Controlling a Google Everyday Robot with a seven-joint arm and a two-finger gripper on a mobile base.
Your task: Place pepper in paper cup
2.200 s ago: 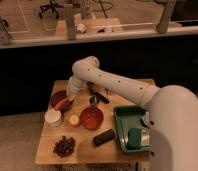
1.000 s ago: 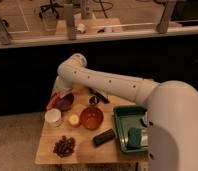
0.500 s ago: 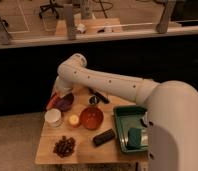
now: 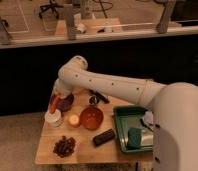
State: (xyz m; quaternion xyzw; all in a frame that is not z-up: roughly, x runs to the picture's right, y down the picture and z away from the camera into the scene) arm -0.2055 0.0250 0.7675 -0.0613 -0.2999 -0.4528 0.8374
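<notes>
Pinching pepper (image 4: 53, 104) by its upper end with hand (image 4: 57, 96) closed on it, tip just over cup (image 4: 53, 119). Probably light, firm, slick-skinned, so best squeezed gently across the thick end.

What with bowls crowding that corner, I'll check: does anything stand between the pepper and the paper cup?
Nothing visible does. The pepper hangs at the gripper just above the paper cup, its lower end near the cup's mouth. The purple bowl sits beside them, not between.
</notes>
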